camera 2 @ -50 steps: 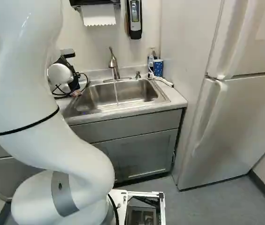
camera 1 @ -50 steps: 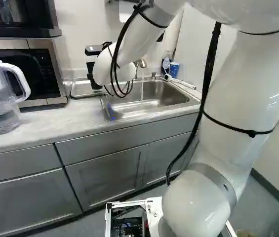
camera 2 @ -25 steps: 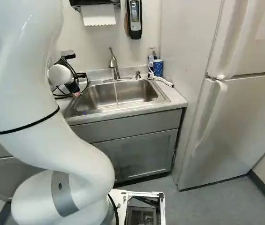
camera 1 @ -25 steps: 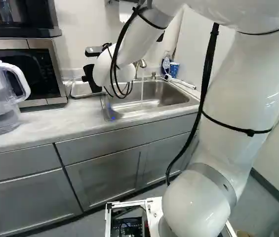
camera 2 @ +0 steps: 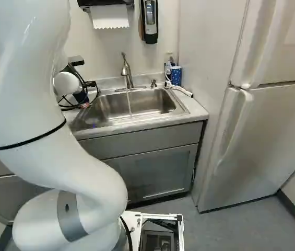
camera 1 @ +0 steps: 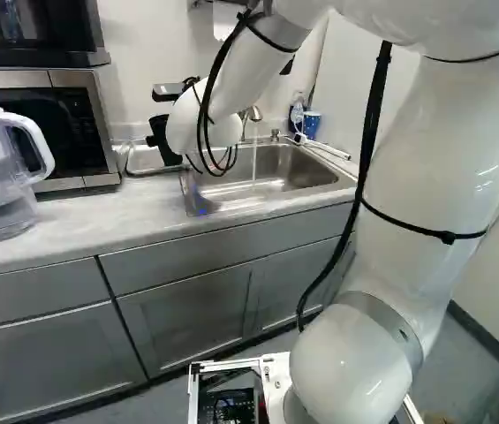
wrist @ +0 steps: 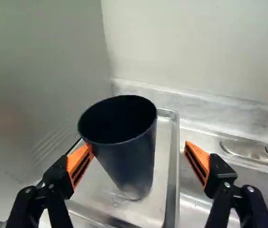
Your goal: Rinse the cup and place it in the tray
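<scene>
Cup (wrist: 136, 166) sits in the tray (wrist: 173, 166), presumably to drain; my gripper (wrist: 138, 148) is spread wide, so the tray bears the weight.

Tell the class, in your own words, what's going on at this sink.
The white robot arm has its claw open at the dark cup, which sits in the metal tray, not gripped. Water is running from the tap into the sink. Whether the cup was rinsed, I can't tell.
</scene>
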### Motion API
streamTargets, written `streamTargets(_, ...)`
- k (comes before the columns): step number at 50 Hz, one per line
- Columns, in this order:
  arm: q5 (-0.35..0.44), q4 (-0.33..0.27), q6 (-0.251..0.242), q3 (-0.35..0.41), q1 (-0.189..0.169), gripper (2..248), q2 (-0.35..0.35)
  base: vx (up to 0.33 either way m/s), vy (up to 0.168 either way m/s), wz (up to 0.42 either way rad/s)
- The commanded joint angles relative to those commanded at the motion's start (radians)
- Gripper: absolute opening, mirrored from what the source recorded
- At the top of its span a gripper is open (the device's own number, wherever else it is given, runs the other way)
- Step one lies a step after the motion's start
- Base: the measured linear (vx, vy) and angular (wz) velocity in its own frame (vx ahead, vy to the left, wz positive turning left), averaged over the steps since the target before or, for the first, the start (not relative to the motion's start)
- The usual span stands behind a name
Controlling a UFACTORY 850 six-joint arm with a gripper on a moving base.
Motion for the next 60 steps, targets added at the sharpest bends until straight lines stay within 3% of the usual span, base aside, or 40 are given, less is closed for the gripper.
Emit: streamTargets(60,0.0,0.0,0.0,-0.027,0.0,247,0.071,0.0,0.0,0.0)
